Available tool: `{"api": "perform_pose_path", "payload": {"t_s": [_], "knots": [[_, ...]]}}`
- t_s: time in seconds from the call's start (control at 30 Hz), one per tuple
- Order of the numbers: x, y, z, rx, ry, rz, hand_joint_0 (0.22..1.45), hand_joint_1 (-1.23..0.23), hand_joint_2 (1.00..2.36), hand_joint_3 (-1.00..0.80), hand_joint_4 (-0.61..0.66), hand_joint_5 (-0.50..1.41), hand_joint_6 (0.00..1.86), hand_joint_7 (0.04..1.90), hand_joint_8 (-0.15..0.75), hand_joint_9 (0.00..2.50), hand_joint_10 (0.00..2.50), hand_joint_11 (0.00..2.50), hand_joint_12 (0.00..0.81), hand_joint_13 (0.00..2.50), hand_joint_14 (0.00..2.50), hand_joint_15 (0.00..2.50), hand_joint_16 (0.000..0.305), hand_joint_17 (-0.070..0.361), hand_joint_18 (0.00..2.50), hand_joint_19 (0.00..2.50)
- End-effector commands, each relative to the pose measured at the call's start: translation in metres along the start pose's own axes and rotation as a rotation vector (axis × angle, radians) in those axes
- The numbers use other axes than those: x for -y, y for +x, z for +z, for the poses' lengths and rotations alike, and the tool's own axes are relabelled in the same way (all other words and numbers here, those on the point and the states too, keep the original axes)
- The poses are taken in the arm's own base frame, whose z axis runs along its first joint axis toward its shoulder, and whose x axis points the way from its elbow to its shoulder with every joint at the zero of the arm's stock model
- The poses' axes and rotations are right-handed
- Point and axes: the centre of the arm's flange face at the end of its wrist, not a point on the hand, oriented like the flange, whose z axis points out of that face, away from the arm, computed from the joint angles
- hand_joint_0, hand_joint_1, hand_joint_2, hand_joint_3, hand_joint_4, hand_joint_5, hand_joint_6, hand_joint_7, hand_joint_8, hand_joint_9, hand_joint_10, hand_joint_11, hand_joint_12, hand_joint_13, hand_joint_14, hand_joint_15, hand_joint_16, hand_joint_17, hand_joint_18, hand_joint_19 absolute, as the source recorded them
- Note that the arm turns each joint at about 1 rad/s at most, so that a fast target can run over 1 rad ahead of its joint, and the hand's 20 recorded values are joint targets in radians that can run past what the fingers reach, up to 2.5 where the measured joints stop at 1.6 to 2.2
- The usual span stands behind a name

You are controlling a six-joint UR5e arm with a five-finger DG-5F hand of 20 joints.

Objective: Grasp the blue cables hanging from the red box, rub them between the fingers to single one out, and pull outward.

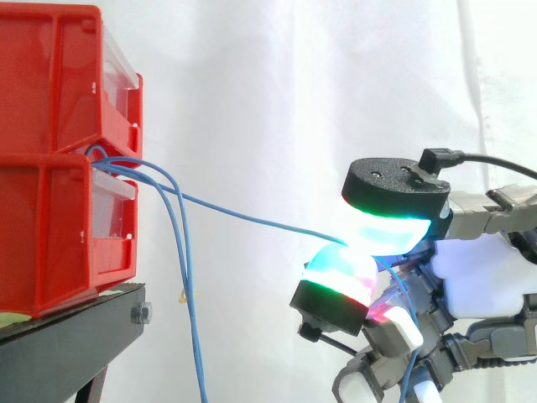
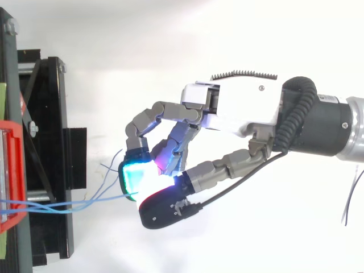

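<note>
The hand point(image 1: 482, 281) was closed in a pinch, its glowing fingertips point(image 1: 388, 228) pressed together on one blue cable point(image 1: 252, 220). That cable ran in a shallow sag to the red box point(image 1: 50, 218), while the other cables point(image 1: 186, 277) hung loose beside the black stand point(image 1: 67, 344). The pull would best go straight and steady, away from the box, with firm pressure so the thin cable could not slip.

Bright, even light washes out the white curtain point(image 1: 277, 84) (shadows faint); glare blooms round the pads point(image 2: 135, 173).
</note>
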Motion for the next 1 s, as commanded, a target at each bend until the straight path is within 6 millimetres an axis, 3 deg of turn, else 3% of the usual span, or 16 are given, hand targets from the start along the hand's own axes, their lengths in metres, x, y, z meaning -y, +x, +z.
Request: {"api": "perform_pose_path", "payload": {"t_s": [0.0,0.97], "knots": [[0.0,0.0007,-0.0001,-0.001,0.0,0.0,0.59,-0.84,1.0,0.03,0.1,-0.08,0.88,1.24,0.416,1.16,0.01,0.73,0.518,0.87,0.01,0.43,0.077,0.174,1.09,0.5],[0.0002,-0.0004,-0.0001,0.001,0.001,0.0,0.58,-0.83,1.01,0.01,0.1,-0.08,0.89,1.21,0.398,1.2,0.01,0.75,0.505,0.86,0.01,0.45,0.075,0.169,0.97,0.46]]}}
